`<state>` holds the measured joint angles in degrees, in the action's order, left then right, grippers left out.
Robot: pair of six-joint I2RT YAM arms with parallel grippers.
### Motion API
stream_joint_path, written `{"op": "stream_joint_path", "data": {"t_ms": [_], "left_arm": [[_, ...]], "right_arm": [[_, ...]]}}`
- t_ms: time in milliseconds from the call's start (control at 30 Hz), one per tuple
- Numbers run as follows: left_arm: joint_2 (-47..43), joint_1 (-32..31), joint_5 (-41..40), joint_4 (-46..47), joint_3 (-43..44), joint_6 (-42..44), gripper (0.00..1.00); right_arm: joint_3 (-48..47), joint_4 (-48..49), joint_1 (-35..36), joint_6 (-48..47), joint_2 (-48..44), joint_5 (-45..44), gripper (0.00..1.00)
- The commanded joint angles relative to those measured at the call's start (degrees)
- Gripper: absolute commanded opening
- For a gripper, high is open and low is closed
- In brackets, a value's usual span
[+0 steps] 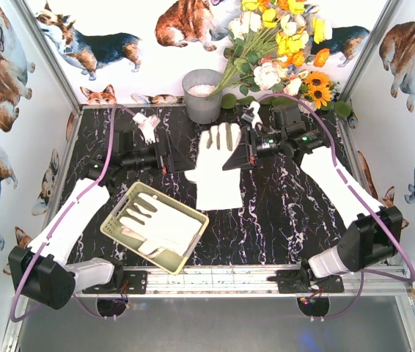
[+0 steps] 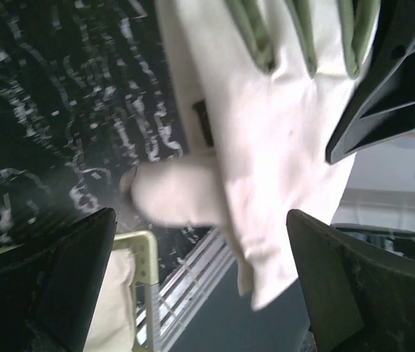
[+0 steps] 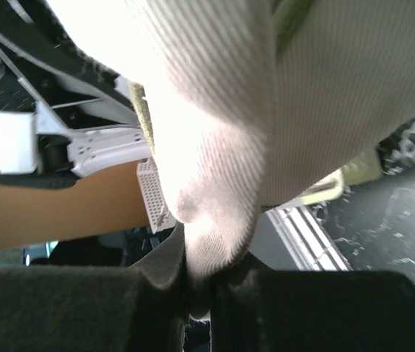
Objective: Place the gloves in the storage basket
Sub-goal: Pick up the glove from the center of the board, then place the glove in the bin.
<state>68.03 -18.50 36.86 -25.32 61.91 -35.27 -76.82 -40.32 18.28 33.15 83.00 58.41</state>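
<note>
glove (image 1: 217, 167): white ribbed knit, flat, hand-shaped, fingers toward the back wall, greenish-grey strips between the fingers; it sat mid-table between the two grippers. small dark tag on it, too blurred to read. right gripper (image 1: 234, 157) reached in from the right, jaws pinching the glove's edge, cloth bunched between the black pads (image 3: 281, 308). left gripper (image 1: 178, 160) lay level just left of the glove, jaws spread wide, gripping nothing. basket (image 1: 119, 207): pale yellow-green lattice plastic, rectangular, skewed, near the left arm's base, with white gloves (image 1: 156, 224) piled inside.
</note>
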Motion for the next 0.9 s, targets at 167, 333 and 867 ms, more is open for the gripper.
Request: {"op": "stream_joint_path", "data": {"t_ms": [167, 333, 867], "left_arm": [[-0.58, 0.43, 17.92, 21.2, -2.99, -12.24, 0.95], [-1.15, 0.45, 22.55, 25.58, -4.73, -15.23, 0.96], [2.77, 0.41, 25.34, 34.7, -4.28, -20.17, 1.0]], "right_arm": [[2.85, 29.5, 3.27, 19.77, -6.31, 11.74, 0.0], [2.04, 31.43, 4.19, 21.23, -6.1, 12.83, 0.0], [2.22, 38.84, 5.52, 27.89, -6.58, 16.08, 0.0]]}}
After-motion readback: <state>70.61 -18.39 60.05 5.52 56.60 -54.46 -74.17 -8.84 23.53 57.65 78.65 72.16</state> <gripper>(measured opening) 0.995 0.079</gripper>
